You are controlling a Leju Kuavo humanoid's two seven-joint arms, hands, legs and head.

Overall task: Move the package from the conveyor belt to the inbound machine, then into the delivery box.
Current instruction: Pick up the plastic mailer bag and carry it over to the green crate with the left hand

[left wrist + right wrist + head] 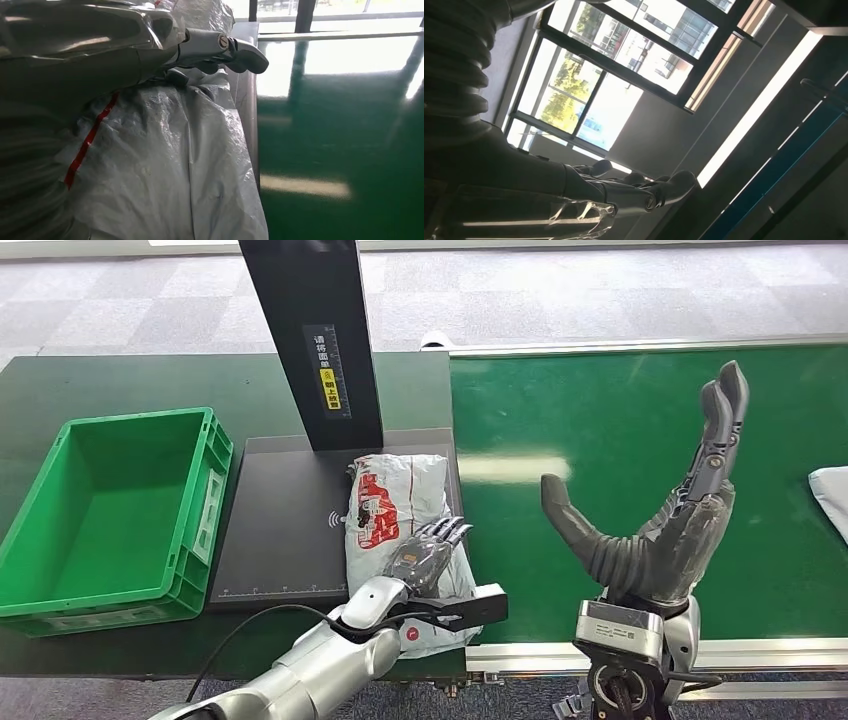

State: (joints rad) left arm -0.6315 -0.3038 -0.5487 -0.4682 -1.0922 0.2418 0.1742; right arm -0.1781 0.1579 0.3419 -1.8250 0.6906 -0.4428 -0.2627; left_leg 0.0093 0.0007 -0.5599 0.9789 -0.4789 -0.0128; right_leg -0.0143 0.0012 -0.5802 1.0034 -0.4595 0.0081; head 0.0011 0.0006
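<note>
Fingers (440, 536) of left hand (425, 558) laid flat over package (395, 502), grasp not clear. Package resting on inbound machine (280, 530), right of delivery box (60, 570). Right hand (670, 510) spread wide above conveyor belt (620, 420), grasping nothing.

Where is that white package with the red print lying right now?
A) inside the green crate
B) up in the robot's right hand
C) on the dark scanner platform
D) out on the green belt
C: the package lies on the dark platform under the left hand.

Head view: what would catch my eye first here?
Probably the right hand, raised open above the green conveyor belt, holding nothing. Next, the left hand resting on a white package with red print, which lies on the dark inbound machine. A green delivery box sits beside that.
</note>
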